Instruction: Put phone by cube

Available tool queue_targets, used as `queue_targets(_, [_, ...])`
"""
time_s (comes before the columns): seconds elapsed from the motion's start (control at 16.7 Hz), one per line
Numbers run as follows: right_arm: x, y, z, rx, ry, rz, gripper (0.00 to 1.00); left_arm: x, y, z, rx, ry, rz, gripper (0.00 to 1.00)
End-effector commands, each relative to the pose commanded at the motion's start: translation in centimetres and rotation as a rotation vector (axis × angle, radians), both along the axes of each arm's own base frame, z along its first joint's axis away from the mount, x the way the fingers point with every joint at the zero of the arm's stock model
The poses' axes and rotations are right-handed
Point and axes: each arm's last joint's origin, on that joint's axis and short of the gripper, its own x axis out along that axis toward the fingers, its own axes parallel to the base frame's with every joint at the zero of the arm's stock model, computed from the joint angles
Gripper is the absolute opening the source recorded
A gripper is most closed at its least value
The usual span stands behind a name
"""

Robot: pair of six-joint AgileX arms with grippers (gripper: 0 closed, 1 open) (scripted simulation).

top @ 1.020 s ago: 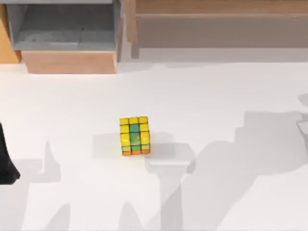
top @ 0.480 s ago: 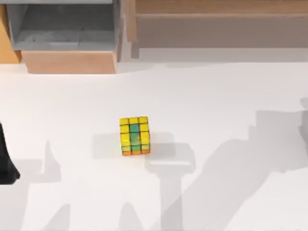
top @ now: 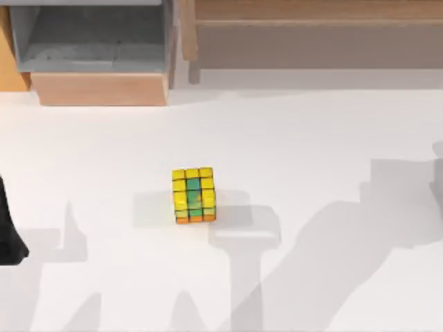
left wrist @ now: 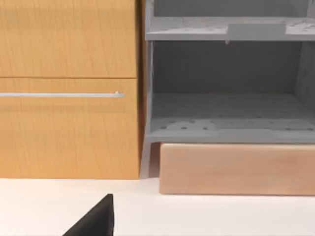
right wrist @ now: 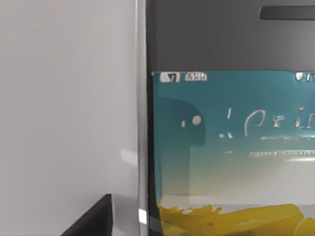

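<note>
- small 3x3 puzzle cube [top: 194, 196], yellow tiles with green centre patches and an orange bottom edge, sits on the flat white table [top: 311, 138], a little left of centre in the top view
- slim white-edged phone [right wrist: 226, 123], black face and lit teal screen, lies very close under the right wrist camera, on the white surface; where it lies on the table relative to the cube I can't place
- right arm: a dark tip [right wrist: 93, 219] at the frame edge beside the phone's white rim is probably a finger; can't tell whether the grip is wide, narrow or holding
- left arm parked at the table's left edge, dark body [top: 8, 232]; a black finger tip [left wrist: 96, 221] shows in its wrist view; opening can't be told
- judged step: right arm closing in on the phone to grasp it; phone not yet by the cube
- to do it well: straddle the phone across its narrow width, pinch the 2 long white edges, lift level, set down just beside the cube without nudging it
- open grey shelf unit [top: 90, 41] at the back left: 2 compartments visible in the left wrist view, nothing in them
- orange wooden cabinet [left wrist: 69, 88] with a thin metal handle: closed, contents hidden
</note>
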Motion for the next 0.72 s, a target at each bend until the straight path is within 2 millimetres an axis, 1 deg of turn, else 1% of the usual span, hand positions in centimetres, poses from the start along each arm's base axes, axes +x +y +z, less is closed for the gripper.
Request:
queue_targets(0.6, [0.00,0.00,0.00,0.000,0.000,0.000,0.02,0.00,0.00,0.00,0.000,0.000,0.000,1.00])
queue_targets(0.66, [0.00,0.00,0.00,0.000,0.000,0.000,0.00,0.00,0.00,0.00,0.000,0.000,0.000,1.00])
queue_targets(0.72, [0.00,0.00,0.00,0.000,0.000,0.000,0.00,0.00,0.00,0.00,0.000,0.000,0.000,1.00])
